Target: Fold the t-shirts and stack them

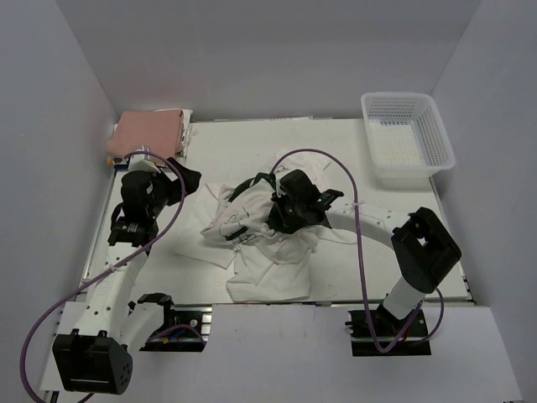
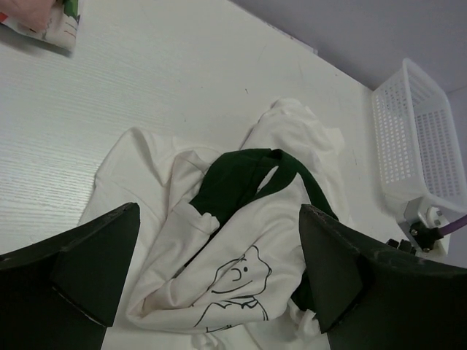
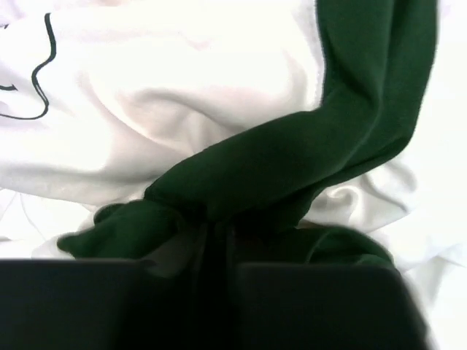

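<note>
The right hand (image 3: 219, 264) pinches the t-shirts (image 1: 260, 252), heaped on the desk (image 1: 336, 147), by a green fold (image 3: 292, 168), jaws nearly closed, probably to pull one shirt free. The left hand (image 2: 215, 270) hovers near the heap, fully open and empty.

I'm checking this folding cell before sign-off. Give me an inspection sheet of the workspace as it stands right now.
Surface: white table, no stains seen.
Job's things: shirts heaped crumpled mid-table, none of these folded; the green-trimmed shirt lies on top; stack of folded shirts, pinkish one uppermost, at the far left corner.
Clutter: white basket at the far right.
Grippers: left gripper open, left of the heap, holding nothing; right gripper pinching the green-trimmed shirt.
Cables: purple cable arcs over the table from the right arm; another trails off the left arm.
Surroundings: plain grey walls on three sides.
</note>
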Robot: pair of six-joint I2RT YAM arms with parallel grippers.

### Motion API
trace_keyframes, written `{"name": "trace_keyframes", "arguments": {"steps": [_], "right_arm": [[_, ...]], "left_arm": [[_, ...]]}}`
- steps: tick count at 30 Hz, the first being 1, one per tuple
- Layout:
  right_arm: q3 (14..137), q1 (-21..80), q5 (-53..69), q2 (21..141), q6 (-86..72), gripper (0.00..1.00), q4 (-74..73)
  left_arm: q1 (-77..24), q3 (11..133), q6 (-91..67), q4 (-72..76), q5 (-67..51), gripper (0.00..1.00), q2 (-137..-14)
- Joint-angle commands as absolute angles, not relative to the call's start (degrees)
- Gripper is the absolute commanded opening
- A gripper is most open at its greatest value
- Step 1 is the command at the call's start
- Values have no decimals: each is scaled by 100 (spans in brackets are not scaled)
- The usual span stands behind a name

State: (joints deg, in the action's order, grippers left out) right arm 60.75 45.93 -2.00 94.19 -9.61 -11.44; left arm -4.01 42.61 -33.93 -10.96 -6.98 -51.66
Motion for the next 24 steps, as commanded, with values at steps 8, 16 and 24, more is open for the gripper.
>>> {"name": "trace_keyframes", "arguments": {"steps": [8, 16, 24], "right_arm": [[7408, 4649, -1493, 8535, -871, 0, -299], [9781, 4317, -2725, 8780, -318, 0, -387], [11952, 3938, -2752, 9334, 316, 0, -537]], "left_arm": [[-413, 4104, -3366, -879, -1187, 100, -5273], [-413, 4104, -3366, -940, -1248, 100, -5273], [-413, 4052, -3366, -940, -1134, 100, -5273]]}}
